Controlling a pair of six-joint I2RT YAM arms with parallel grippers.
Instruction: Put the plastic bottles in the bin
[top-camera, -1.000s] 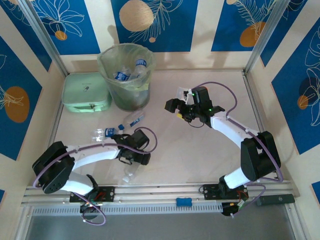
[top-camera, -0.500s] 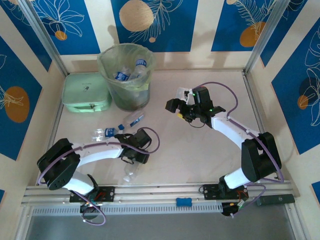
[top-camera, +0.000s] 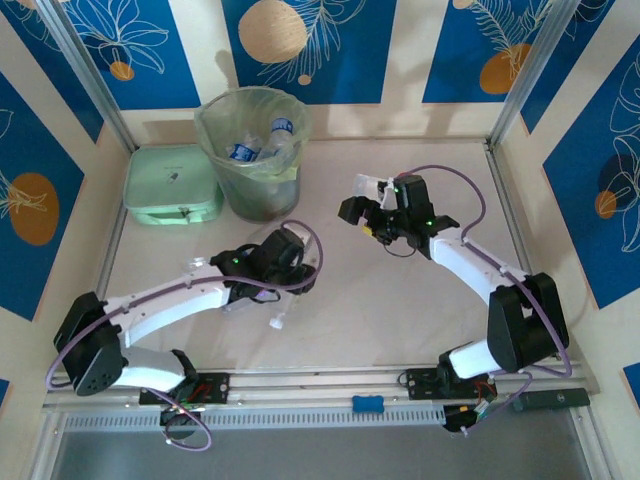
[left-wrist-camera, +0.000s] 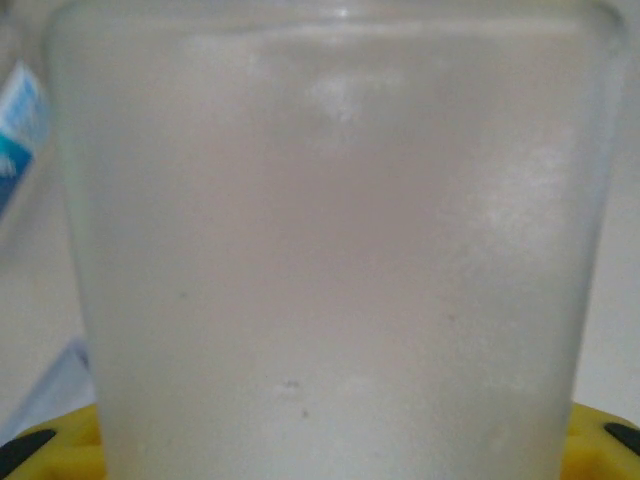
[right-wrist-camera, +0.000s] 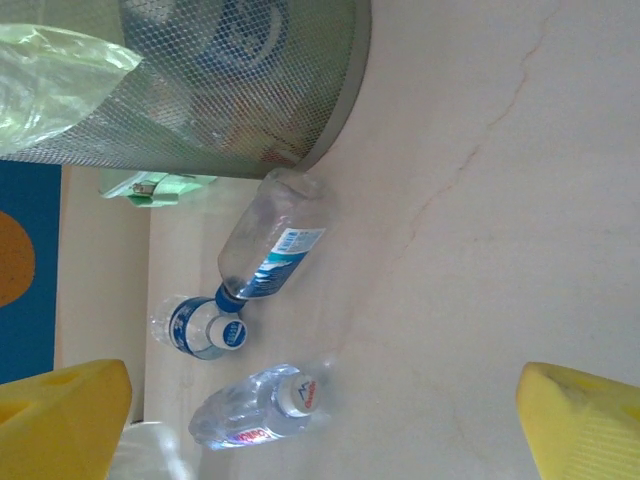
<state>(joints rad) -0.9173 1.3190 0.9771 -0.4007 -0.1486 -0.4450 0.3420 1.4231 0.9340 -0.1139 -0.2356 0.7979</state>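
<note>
Pale translucent bottle (left-wrist-camera: 330, 250) close between yellow fingertips (left-wrist-camera: 52, 455), blue-labelled bottle (left-wrist-camera: 18, 130) at left

A mint green box (top-camera: 172, 185) sits at ten o'clock on the pale table (top-camera: 400, 310). At six o'clock, a small blue clip (top-camera: 367, 404) rests on the metal rail (top-camera: 300, 385).

We take this for a robotics lab cell rather than a home. The pale worktop (top-camera: 400, 300) is boxed in by panel walls (top-camera: 300, 50) printed with blue leaf patterns and edged with aluminium rails (top-camera: 320, 385), onto which two cabled robot arms (top-camera: 470, 265) are bolted. Off to the left of the right tool (top-camera: 358, 197) stand a lined mesh bin (top-camera: 250, 195) and a mint green box (top-camera: 172, 185).
</note>
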